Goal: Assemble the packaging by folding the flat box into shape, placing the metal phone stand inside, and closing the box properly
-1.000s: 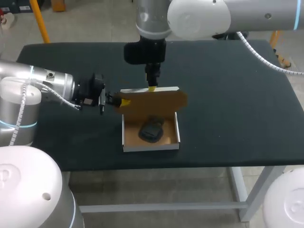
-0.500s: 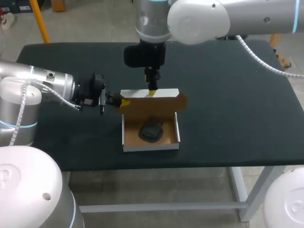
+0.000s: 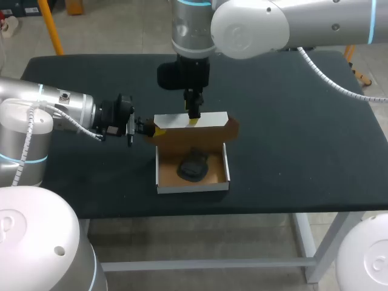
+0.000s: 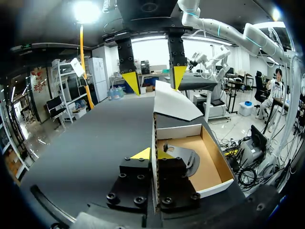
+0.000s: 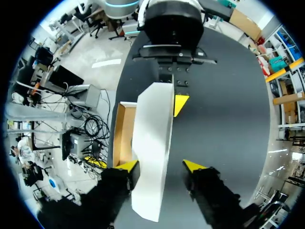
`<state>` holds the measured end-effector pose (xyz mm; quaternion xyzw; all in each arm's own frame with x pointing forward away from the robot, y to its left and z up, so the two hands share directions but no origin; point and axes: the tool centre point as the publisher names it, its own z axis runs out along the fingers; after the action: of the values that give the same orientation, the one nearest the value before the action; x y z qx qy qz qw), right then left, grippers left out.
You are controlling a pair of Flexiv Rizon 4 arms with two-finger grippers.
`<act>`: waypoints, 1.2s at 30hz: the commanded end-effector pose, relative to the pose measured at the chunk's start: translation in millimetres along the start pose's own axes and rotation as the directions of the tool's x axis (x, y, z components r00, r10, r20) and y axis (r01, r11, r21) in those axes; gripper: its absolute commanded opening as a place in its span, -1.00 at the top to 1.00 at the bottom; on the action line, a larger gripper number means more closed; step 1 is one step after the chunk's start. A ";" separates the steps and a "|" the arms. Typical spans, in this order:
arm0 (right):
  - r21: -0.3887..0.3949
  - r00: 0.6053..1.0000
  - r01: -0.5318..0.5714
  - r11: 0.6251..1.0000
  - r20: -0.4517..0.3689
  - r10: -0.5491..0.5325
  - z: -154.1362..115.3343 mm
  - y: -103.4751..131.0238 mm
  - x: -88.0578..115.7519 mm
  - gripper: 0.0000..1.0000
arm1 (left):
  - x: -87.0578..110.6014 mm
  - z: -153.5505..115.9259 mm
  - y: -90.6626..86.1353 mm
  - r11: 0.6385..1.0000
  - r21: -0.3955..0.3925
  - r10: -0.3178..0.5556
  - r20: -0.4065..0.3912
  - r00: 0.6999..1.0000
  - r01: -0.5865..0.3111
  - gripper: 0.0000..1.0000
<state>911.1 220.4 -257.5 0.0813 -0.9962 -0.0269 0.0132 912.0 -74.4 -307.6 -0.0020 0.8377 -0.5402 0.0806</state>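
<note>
The white box (image 3: 193, 180) sits open at mid-table with the dark phone stand (image 3: 193, 167) lying inside it. Its lid (image 3: 195, 126) stands up at the far side, brown face toward the head camera. My left gripper (image 3: 150, 128) is shut on the lid's left edge; its yellow tips (image 4: 153, 153) clamp the cardboard edge, beside the stand (image 4: 187, 160). My right gripper (image 3: 193, 119) hangs open over the lid's top edge. In its wrist view the white lid (image 5: 151, 143) runs between the gripper's (image 5: 160, 165) fingers, against one finger (image 5: 127, 165) and clear of the other.
The black table (image 3: 303, 133) stretches bare to the right of the box and to the far side. Its front edge lies close below the box. My left arm (image 3: 66, 112) lies low along the left side.
The right gripper has come down slightly onto the lid's top edge and widened. More of the lid's white outer face shows, as it leans over the box. The left gripper stayed put.
</note>
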 end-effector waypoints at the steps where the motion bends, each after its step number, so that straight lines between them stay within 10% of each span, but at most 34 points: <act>1: 0.008 1.000 0.002 1.000 -0.017 -0.001 4.5 3.0 -4.5 -0.18 | -0.1 0.3 0.7 1.000 0.001 0.001 -0.001 1.000 -0.001 1.00; 9: 0.010 0.999 -0.001 1.000 -0.036 0.002 10.2 3.3 -7.5 0.14 | -0.1 0.3 0.7 1.000 0.001 0.001 -0.001 1.000 -0.001 1.00; 14: 0.013 0.999 -0.003 1.000 -0.048 0.004 12.7 2.8 -8.0 1.00 | -0.1 0.3 0.7 1.000 0.001 0.001 -0.001 1.000 -0.001 1.00; 28: 0.016 0.999 -0.001 1.000 -0.047 0.002 10.5 -0.8 -4.0 1.00 | -0.1 0.3 0.7 1.000 0.001 0.001 -0.001 1.000 -0.001 1.00; 30: 0.010 0.999 -0.006 1.000 -0.043 0.006 7.6 -2.6 -3.4 0.01 | -0.1 0.3 0.7 1.000 0.001 0.001 -0.001 1.000 -0.001 1.00; 31: 0.008 0.999 -0.007 1.000 -0.042 0.007 6.0 -3.5 -3.2 -1.00 | -0.1 0.3 0.7 1.000 0.001 0.001 -0.001 1.000 -0.001 1.00; 36: -0.020 0.999 -0.034 0.999 -0.029 0.033 -4.6 -7.6 -3.1 -1.00 | -0.1 0.3 0.7 1.000 0.001 0.001 -0.001 1.000 -0.001 1.00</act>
<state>918.1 221.2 -259.7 0.0694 -0.9967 -0.0273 0.0314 912.4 -74.4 -307.1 -0.0023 0.8376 -0.5403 0.0811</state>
